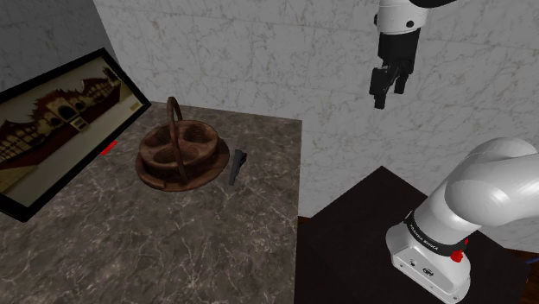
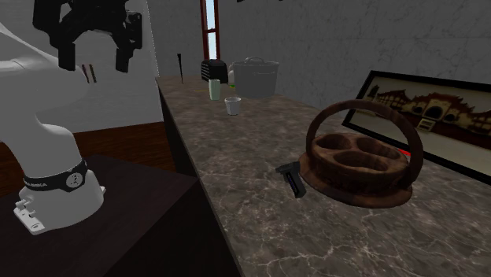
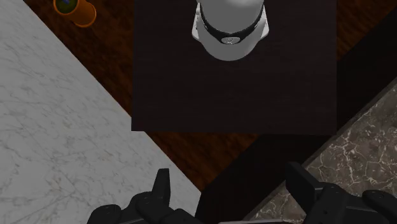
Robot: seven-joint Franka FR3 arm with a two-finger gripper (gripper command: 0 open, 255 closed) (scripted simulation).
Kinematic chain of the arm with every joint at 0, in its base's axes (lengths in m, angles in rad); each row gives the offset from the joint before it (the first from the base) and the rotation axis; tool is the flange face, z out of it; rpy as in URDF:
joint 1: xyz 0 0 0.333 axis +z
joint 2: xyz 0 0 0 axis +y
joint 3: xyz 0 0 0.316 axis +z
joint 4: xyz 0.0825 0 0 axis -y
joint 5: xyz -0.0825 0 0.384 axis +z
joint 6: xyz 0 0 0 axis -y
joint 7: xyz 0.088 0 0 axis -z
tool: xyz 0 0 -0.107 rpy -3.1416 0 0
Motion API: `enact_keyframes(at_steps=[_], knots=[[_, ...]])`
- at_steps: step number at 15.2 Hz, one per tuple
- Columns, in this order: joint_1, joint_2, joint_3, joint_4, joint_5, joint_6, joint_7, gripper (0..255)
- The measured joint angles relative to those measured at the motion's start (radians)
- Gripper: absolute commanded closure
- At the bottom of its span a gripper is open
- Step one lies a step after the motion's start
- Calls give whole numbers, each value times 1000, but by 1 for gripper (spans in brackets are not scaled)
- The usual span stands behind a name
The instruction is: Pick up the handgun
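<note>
Handgun (image 1: 237, 167) lies beside the basket (image 1: 164, 177) in the shoulder view; the wrist view shows the released gripper (image 3: 230, 188) over the stand (image 3: 191, 83).

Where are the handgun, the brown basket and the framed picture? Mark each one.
handgun (image 1: 237, 166), shoulder view, middle of its body
brown basket (image 1: 181, 181), shoulder view, its front rim
framed picture (image 1: 53, 131), shoulder view, middle of its image

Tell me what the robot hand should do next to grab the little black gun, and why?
Probably swing the gripper across until it hangs over the handgun. It is open but high above the dark stand, off to the side of the counter, while the handgun lies flat there beside the basket.
</note>
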Motion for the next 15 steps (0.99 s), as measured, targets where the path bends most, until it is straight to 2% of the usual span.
enact_keyframes(at_steps=[3,8,15], knots=[[2,4,24,-18,27,22,47,0],[6,57,112,-70,124,132,227,0],[5,229,251,-72,238,333,490,0]])
